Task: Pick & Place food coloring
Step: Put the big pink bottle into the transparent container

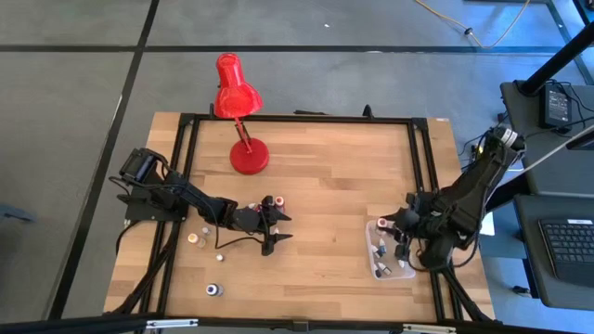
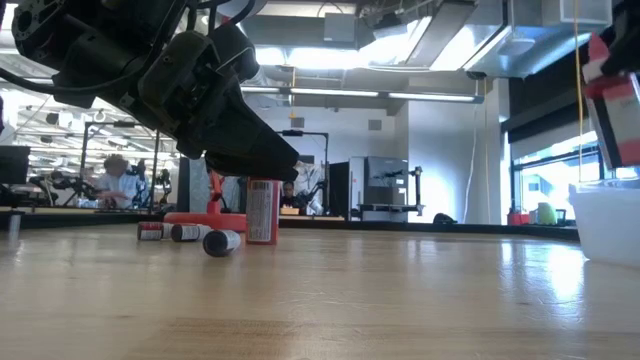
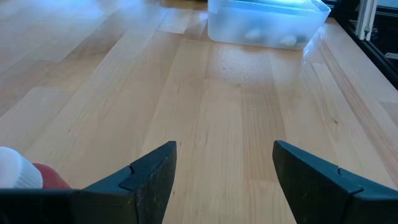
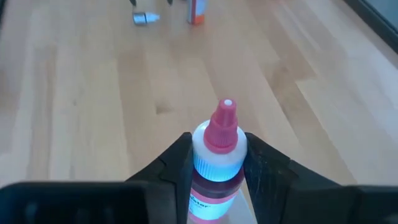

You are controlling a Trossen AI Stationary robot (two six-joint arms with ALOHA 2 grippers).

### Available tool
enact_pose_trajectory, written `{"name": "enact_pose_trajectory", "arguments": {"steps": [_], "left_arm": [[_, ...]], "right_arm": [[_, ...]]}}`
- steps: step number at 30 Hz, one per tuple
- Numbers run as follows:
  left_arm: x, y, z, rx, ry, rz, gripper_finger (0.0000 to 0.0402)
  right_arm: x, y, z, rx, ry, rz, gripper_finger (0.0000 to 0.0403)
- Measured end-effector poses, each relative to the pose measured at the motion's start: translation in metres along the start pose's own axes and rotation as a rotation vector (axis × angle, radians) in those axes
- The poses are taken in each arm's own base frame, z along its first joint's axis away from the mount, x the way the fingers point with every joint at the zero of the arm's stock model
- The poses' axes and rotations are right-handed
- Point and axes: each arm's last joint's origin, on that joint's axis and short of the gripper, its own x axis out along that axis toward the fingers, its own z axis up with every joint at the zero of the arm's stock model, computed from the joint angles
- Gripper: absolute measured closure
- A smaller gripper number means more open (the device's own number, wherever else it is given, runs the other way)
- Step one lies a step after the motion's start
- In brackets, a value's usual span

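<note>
Here the right hand pinches a food coloring bottle.

Wooden table carries red lamp, clear tub, small bottles

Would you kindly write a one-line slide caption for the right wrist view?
Right gripper holds a food coloring bottle with a pink tip between its fingers, above the wooden table.
</note>
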Motion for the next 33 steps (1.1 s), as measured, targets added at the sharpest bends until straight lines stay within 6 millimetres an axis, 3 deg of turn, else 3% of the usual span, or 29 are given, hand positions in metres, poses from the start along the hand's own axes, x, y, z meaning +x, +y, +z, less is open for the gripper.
{"name": "enact_pose_trajectory", "arguments": {"steps": [21,33], "left_arm": [[0.0,0.0,0.0,0.0,0.0,0.001,0.0142],[0.0,0.0,0.0,0.0,0.0,0.0,0.0142]], "right_arm": [[0.039,0.031,-0.039,-0.064,0.088,-0.242,0.0274],[0.047,0.034,-0.047,-0.06,0.122,-0.284,0.0267]]}}
